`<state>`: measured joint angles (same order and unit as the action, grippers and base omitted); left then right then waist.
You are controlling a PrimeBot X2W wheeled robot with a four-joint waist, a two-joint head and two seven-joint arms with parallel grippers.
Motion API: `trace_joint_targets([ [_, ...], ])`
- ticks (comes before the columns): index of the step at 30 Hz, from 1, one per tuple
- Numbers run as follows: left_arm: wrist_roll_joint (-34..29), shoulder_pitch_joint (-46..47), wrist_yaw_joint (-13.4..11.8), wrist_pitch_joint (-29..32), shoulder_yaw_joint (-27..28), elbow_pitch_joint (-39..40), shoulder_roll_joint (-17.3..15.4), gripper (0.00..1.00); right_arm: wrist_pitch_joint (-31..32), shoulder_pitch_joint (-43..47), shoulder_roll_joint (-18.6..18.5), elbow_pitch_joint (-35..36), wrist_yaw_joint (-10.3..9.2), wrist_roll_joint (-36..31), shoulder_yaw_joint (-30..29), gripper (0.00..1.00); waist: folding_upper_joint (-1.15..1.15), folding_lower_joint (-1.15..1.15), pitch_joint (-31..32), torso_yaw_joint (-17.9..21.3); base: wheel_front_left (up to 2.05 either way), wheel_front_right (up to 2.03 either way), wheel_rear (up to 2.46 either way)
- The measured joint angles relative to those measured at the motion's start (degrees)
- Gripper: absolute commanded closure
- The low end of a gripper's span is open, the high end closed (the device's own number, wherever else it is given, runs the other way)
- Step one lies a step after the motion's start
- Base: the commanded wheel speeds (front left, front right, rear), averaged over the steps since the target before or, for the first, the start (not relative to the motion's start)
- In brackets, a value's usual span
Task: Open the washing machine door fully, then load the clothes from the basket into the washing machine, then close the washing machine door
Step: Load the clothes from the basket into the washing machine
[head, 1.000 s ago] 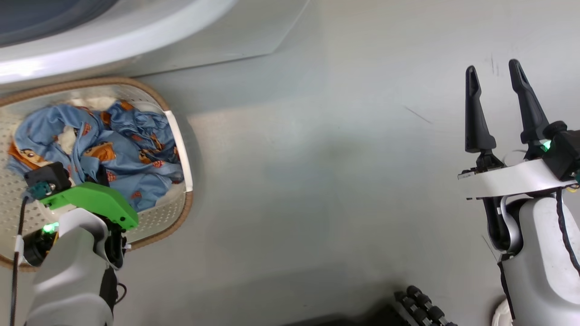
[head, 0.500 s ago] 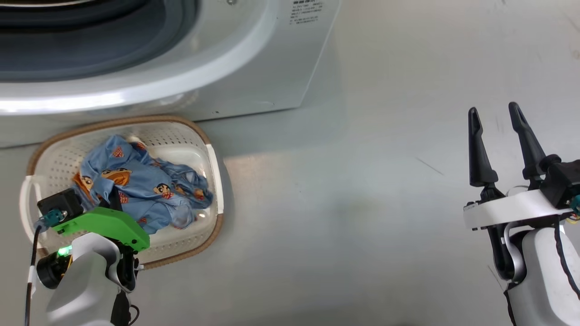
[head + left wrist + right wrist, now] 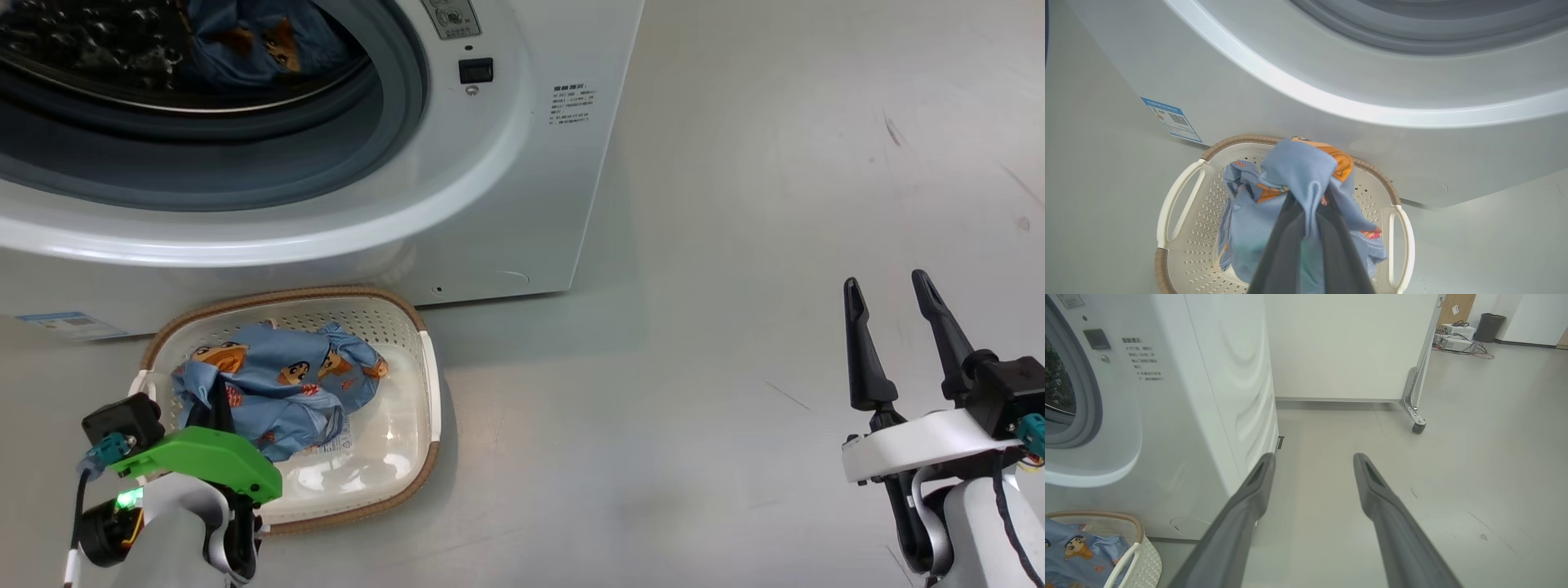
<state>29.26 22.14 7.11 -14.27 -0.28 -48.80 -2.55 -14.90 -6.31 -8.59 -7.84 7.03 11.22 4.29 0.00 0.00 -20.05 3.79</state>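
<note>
The cream basket [image 3: 430, 384] stands on the floor against the white washing machine [image 3: 522, 163]. Light blue cartoon-print clothes [image 3: 277, 380] lie bunched in it. My left gripper [image 3: 219, 402] reaches into the pile and is shut on a fold of the clothes [image 3: 1294, 171], which drapes over both fingers above the basket [image 3: 1177, 200]. The machine's round opening is uncovered, and another blue garment [image 3: 245, 37] lies in the steel drum. The washing machine door is out of view. My right gripper [image 3: 886, 279] hangs open over bare floor, far right of the basket [image 3: 1133, 533]; nothing sits between its fingers [image 3: 1257, 486].
A blue QR sticker [image 3: 69, 324] marks the machine's lower front. A white wheeled partition [image 3: 1414, 416] stands behind the machine to the right, with a dark bin [image 3: 1488, 326] and boxes beyond. Grey floor stretches to the right of the machine.
The whole head picture has shifted down, so the camera has risen: the machine's opening and drum now show. The clothes sit more gathered around the shut left gripper. The right gripper stays open.
</note>
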Motion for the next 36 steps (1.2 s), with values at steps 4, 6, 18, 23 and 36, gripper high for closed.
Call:
trace_joint_targets([
  [4, -0.01, -2.88, 0.01, 0.00, -0.62, 3.42, 0.30, 1.00, 0.00, 1.72, -0.01, -0.12, 0.00, 0.01, 0.18, 0.00, 0.00, 0.00, 3.19, -0.70, 0.00, 0.00, 0.00],
  [6, -0.01, -4.28, 0.01, 0.00, -0.78, 5.11, 0.44, 1.00, 0.00, 2.52, -0.01, -0.15, 0.00, 0.03, 0.19, 0.00, 0.00, 0.00, 4.72, -1.02, 0.00, 0.00, 0.00],
  [18, -1.69, -12.05, 0.01, 0.01, -1.45, 15.36, 0.58, 1.00, 0.00, 6.98, -0.43, -0.12, 0.00, 0.12, 0.18, 0.00, 0.00, 0.00, 12.22, -2.72, 0.00, 0.00, 0.00],
  [23, -2.40, -14.97, 0.01, 0.01, -1.00, 19.04, 0.59, 1.00, 0.00, 8.31, -0.57, -0.08, 0.00, 0.12, 0.19, 0.00, 0.00, 0.00, 14.67, -3.26, 0.00, 0.00, 0.00],
  [36, -3.56, -21.34, 0.01, 0.00, 0.19, 26.83, 0.59, 1.00, 0.00, 11.37, -1.13, 0.14, 0.00, 0.12, 1.47, 0.00, 0.00, 0.00, 20.02, -3.96, 0.00, 0.00, 0.00],
])
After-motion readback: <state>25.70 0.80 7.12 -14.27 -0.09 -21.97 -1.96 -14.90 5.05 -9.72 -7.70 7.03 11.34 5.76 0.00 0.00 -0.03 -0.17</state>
